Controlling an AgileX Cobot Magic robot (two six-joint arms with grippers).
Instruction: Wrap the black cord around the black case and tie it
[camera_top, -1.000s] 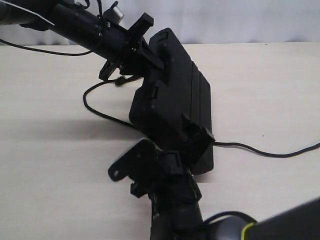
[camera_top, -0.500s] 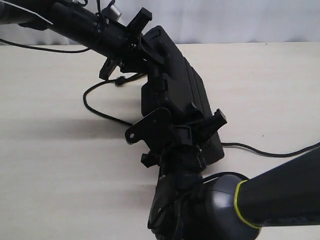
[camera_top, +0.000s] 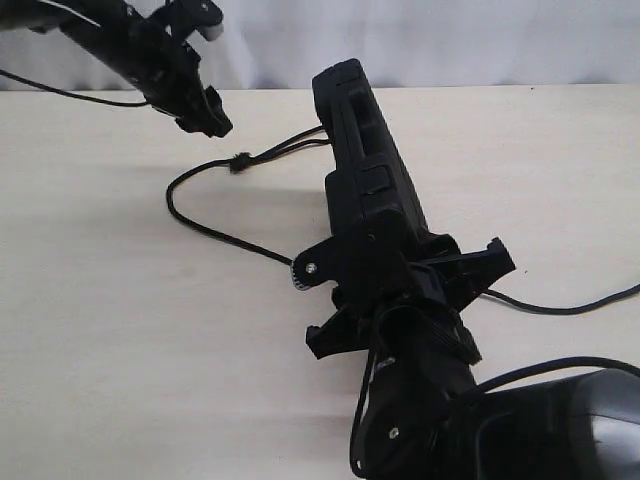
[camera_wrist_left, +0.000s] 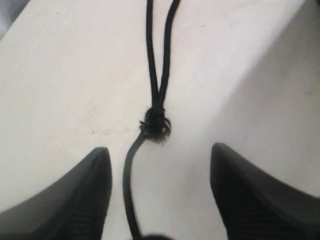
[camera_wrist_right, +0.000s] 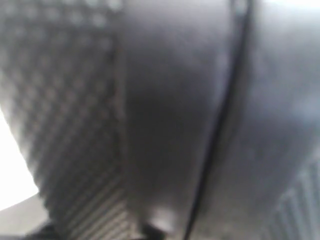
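Note:
The black case (camera_top: 365, 175) stands tilted up on its long edge in the exterior view, with its near end between the fingers of my right gripper (camera_top: 405, 262), which is shut on it. The right wrist view is filled by the blurred case (camera_wrist_right: 165, 115), and no fingers show there. The black cord (camera_top: 205, 225) loops on the table left of the case, with a frayed knot (camera_top: 238, 163) from which two strands run to the case. My left gripper (camera_top: 205, 110) hangs open at the far left, apart from the case. In its wrist view the knot (camera_wrist_left: 156, 124) lies just ahead of the open left gripper (camera_wrist_left: 160, 150).
The cord trails on along the table (camera_top: 100, 330) to the right of the case (camera_top: 560, 308). A thin cable (camera_top: 60, 92) runs off to the left behind the left arm. A pale wall backs the table.
My left gripper has let go of the case's far end and drawn back down and to the left. My right gripper has turned the case up onto its edge and shifted it right.

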